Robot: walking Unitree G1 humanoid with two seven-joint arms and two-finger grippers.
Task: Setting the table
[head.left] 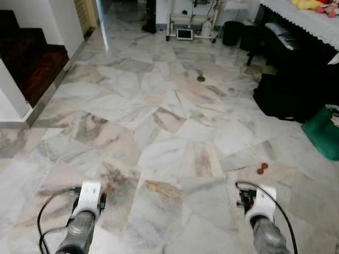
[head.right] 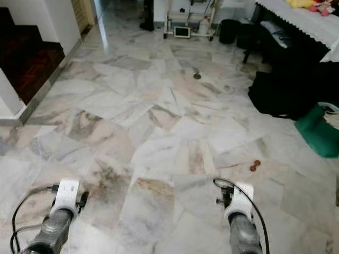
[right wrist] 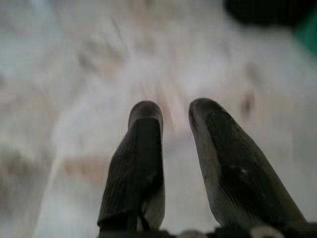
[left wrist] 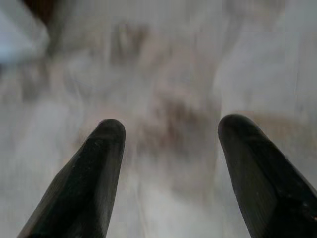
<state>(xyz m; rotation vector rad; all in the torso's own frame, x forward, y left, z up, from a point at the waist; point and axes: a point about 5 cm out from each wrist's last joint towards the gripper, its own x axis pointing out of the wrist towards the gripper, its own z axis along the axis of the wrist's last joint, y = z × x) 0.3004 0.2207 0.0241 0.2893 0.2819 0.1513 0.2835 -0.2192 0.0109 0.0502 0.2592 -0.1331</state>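
Transit over marble floor (head.left: 159, 137): left gripper (left wrist: 168, 134) fingers wide, right gripper (right wrist: 176, 116) fingers narrow, both empty. You should steer toward the cloth-covered table (head.left: 307, 18), right of the staircase (head.left: 32, 58).

Pale marble floor (head.right: 159, 132) spreads out ahead, veined in grey and rust. Both silver arms (head.right: 58, 211) reach low over it, cables looping from the wrists. A small reddish-brown object (head.right: 255, 165) lies on the floor ahead of the right arm (head.right: 241, 222). Beyond that object sits a green bag (head.right: 318, 132), beside dark furniture (head.right: 286, 79).
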